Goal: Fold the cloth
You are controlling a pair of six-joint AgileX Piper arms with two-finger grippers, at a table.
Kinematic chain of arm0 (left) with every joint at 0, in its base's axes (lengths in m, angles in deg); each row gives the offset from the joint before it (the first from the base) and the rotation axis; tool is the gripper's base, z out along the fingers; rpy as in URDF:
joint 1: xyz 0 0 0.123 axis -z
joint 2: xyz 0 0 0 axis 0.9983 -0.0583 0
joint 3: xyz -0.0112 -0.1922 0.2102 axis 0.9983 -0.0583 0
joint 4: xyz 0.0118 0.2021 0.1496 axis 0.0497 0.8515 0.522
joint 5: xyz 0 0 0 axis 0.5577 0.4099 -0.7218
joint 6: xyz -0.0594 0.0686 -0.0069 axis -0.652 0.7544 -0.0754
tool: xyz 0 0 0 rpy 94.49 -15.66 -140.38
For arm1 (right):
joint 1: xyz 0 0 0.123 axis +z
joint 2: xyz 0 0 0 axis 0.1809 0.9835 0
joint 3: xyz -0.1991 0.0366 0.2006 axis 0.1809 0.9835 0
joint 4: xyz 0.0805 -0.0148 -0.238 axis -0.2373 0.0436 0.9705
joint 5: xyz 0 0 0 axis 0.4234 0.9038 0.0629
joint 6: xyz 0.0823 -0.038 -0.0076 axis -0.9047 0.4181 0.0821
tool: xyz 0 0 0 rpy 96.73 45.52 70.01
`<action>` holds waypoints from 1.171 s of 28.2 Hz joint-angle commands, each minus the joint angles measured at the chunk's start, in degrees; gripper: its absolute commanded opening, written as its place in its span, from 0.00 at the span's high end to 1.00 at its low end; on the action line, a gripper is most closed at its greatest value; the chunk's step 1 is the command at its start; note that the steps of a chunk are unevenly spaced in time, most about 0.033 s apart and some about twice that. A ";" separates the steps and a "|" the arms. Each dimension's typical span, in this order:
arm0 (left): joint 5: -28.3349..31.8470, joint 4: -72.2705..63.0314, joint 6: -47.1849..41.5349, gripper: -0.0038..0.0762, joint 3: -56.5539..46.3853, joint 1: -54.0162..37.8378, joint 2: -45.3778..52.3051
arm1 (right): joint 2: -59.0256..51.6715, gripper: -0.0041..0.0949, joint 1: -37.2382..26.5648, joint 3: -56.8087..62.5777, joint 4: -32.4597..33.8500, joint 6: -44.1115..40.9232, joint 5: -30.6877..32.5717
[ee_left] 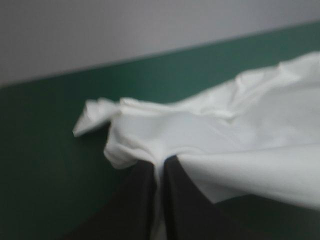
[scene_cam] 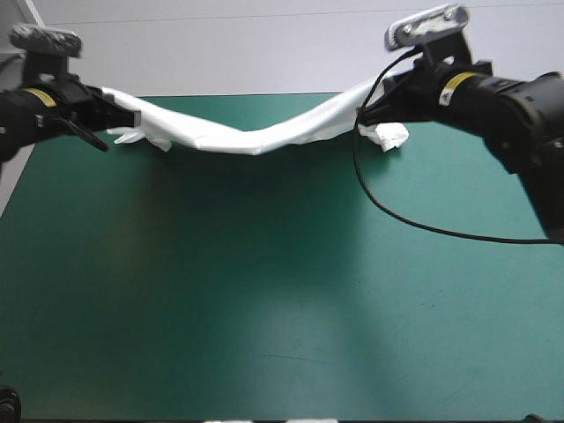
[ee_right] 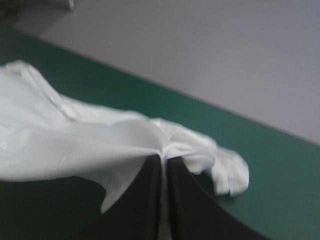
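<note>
1. The left tool [scene_cam: 132,116] is hovering over the far-left corner of the tabletop [scene_cam: 264,291], clenched on the white T-shirt [scene_cam: 256,137]. In its own wrist view the two black fingers are meeting in a narrow arch, with the fabric pinched between them.
2. Just past that grip, a short left loose end [scene_cam: 139,137] is drooping toward the tabletop's far edge.
3. The T-shirt is hanging in the air as a long gathered band along the tabletop's far edge, sagging at the middle. It is casting a soft shadow on the teal-green cover. Whether its lowest part is brushing the tabletop cannot be told.
4. A crumpled right loose end [scene_cam: 388,137] is dangling just inside the tabletop's far edge.
5. The right tool [scene_cam: 363,113] is hovering over the tabletop's far-right part, likewise clamped on the T-shirt, with its fingers pressing together around a pinch of cloth.
6. Judging by this, the lift-and-stretch step is under way. The garment is being held up between two grips, and no fold is lying on the tabletop yet.
7. The next move is probably calling for both arms to travel together toward the tabletop's middle, matched in height and pace. They would be lowering the band so that it lies flat, with neither grip letting go until the cloth is resting on the tabletop.
</note>
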 commanded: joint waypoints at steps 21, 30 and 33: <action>13.28 2.19 10.12 0.93 39.35 0.27 3.61 | -1.47 0.98 -0.18 -38.21 -2.02 9.70 -14.94; 20.58 5.43 10.28 0.93 37.91 0.27 -5.26 | 10.31 0.98 -0.18 -38.21 -1.51 9.74 -26.90; 26.09 5.43 10.28 0.93 37.91 0.27 -10.79 | 15.53 0.98 -0.18 -38.32 -1.51 9.74 -38.01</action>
